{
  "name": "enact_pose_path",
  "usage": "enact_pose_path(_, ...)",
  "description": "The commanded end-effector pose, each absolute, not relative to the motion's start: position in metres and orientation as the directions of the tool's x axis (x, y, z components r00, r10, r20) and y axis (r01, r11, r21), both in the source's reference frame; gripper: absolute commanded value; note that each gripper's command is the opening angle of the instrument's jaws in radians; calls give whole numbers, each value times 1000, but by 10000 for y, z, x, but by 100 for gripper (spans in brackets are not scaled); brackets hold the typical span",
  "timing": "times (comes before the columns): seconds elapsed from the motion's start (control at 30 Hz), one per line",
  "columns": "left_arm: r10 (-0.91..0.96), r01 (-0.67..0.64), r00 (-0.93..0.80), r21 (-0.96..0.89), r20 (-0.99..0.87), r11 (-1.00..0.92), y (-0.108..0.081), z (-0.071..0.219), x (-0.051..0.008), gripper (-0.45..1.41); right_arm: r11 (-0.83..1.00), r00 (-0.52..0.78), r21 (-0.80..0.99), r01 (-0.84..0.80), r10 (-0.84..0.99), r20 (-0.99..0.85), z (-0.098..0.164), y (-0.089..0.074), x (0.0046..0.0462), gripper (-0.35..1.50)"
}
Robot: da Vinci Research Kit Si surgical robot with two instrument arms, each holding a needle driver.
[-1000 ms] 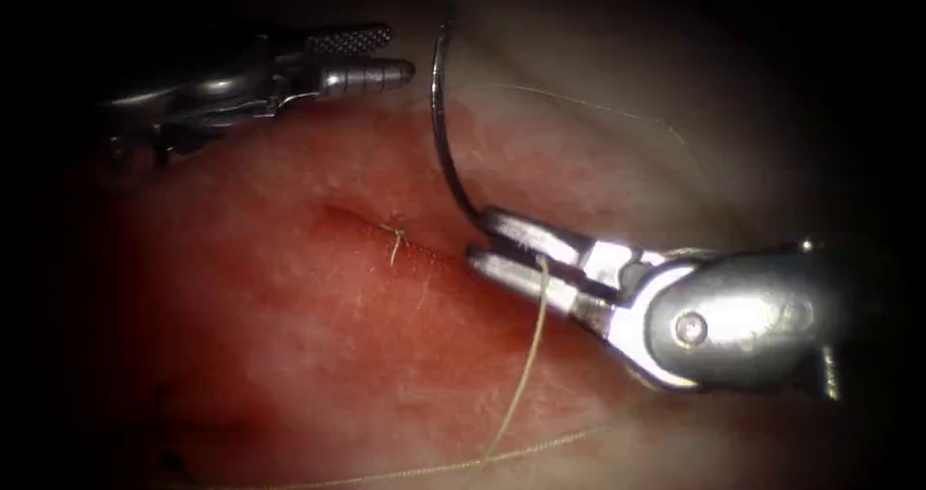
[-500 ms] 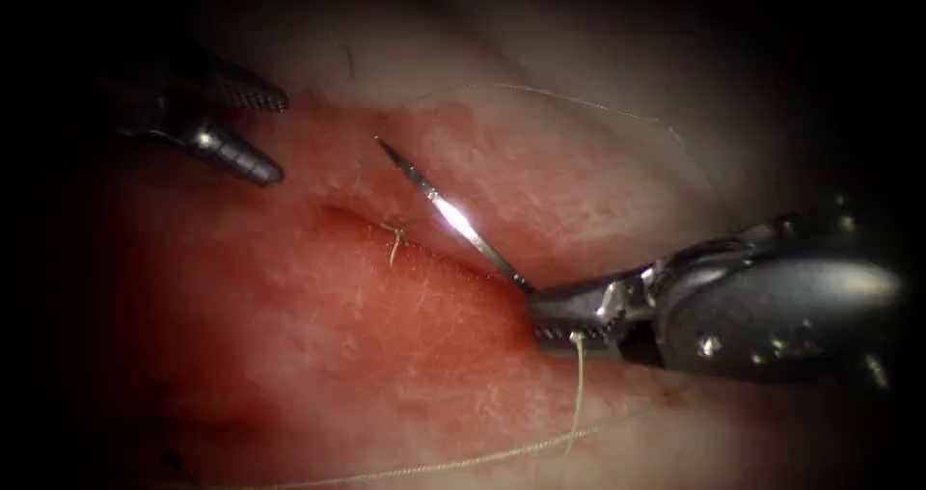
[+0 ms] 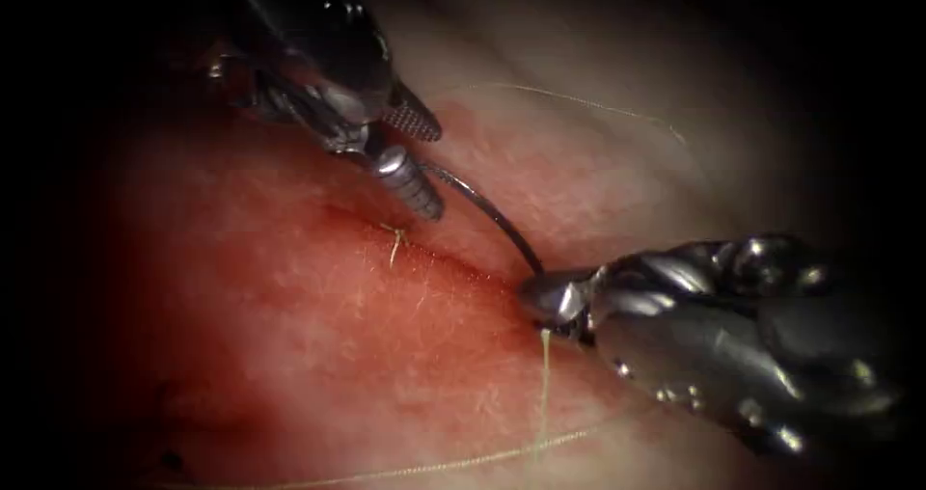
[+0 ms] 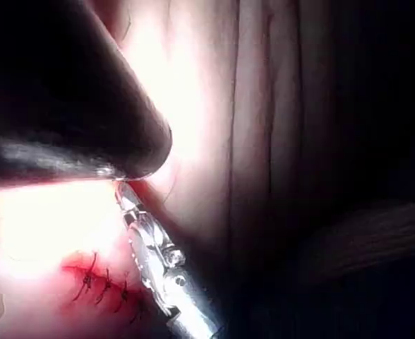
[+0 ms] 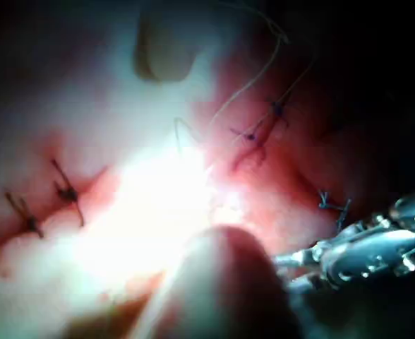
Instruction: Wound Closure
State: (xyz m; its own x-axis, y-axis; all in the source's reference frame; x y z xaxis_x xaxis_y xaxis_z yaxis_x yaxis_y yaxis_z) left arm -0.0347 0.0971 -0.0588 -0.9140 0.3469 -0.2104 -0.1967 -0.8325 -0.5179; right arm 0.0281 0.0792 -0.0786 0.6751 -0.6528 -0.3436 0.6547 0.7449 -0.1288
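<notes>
The needle is gripped near its rear end by the clenched jaws of the right tool, just right of the cut; it is not in the tissue. Its tip lies between the parted jaws of the left tool, not clearly clamped. Thread hangs from the right tool's tip across the tissue. One knotted stitch is seen on the cut, just below the left tool's jaws; the stretch toward the right tool's jaws is judged unclosed, so further stitches remain.
</notes>
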Motion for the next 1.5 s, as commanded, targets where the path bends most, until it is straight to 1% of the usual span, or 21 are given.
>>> enact_pose_path(0.03,332,-187,-922,-522,-199,-832,969,-583,-354,72,736,668,-134,663,-663,-339,-782,790,294,-35)
enact_pose_path(0.1,297,-165,-938,-523,-180,-836,967,-580,-354,73,724,673,-144,675,-684,-281,-782,788,299,-35)
enact_pose_path(0.43,261,-155,-953,-491,-156,-857,975,-556,-376,75,718,669,-157,678,-691,-275,-784,776,303,-35)
enact_pose_path(0.7,169,-92,-980,-511,-106,-855,961,-548,-366,69,716,667,-167,678,-694,-271,-786,777,308,-35)
enact_pose_path(0.77,169,-86,-979,-523,-113,-848,962,-546,-367,57,718,666,-172,675,-693,-277,-787,775,309,-35)
enact_pose_path(0.8,172,-76,-977,-549,-127,-832,964,-545,-369,34,717,664,-173,675,-693,-280,-788,774,309,-35)
enact_pose_path(0.83,159,-41,-975,-575,-156,-817,966,-543,-371,-11,716,663,-174,676,-694,-281,-789,773,309,-35)
enact_pose_path(0.87,156,-35,-975,-578,-161,-816,967,-544,-372,-26,716,663,-174,676,-694,-281,-789,773,309,-35)
enact_pose_path(0.9,156,-35,-975,-578,-161,-816,967,-544,-372,-26,716,663,-174,676,-694,-281,-789,773,309,-35)
enact_pose_path(0.97,136,-7,-975,-588,-176,-809,965,-547,-376,-35,716,663,-174,676,-694,-281,-790,772,310,-35)
enact_pose_path(1.03,180,-66,-975,-602,-131,-796,963,-549,-376,-35,719,666,-174,673,-691,-280,-789,773,310,-35)
enact_pose_path(1.07,228,-127,-970,-612,-89,-781,963,-550,-376,-35,727,674,-193,659,-685,-277,-789,774,310,-10)
enact_pose_path(1.1,254,-160,-965,-615,-67,-772,963,-550,-375,-35,739,687,-209,640,-673,-276,-790,774,310,24)
enact_pose_path(1.13,291,-208,-956,-620,-35,-757,963,-550,-373,-35,789,739,-240,565,-613,-277,-791,776,311,96)
enact_pose_path(1.17,316,-240,-949,-622,-13,-745,964,-550,-372,-35,808,760,-250,533,-587,-277,-791,777,311,109)
enact_pose_path(1.23,352,-286,-936,-625,20,-727,965,-551,-369,-35,845,806,-274,459,-526,-270,-795,784,311,124)
enact_pose_path(1.27,380,-314,-924,-625,30,-715,966,-551,-369,-35,857,821,-278,433,-502,-271,-797,786,309,124)
enact_pose_path(1.3,428,-348,-904,-625,24,-699,966,-552,-367,-35,887,855,-292,358,-437,-278,-801,789,306,118)
enact_pose_path(1.37,440,-351,-898,-626,14,-696,966,-552,-364,-35,915,880,-295,275,-363,-307,-805,794,303,121)
enact_pose_path(1.4,449,-352,-894,-627,4,-695,964,-553,-358,-35,937,880,-297,185,-293,-375,-807,797,299,138)
enact_pose_path(1.5,455,-342,-890,-632,-19,-696,965,-555,-347,-35,961,864,-258,100,-212,-457,-807,796,293,146)
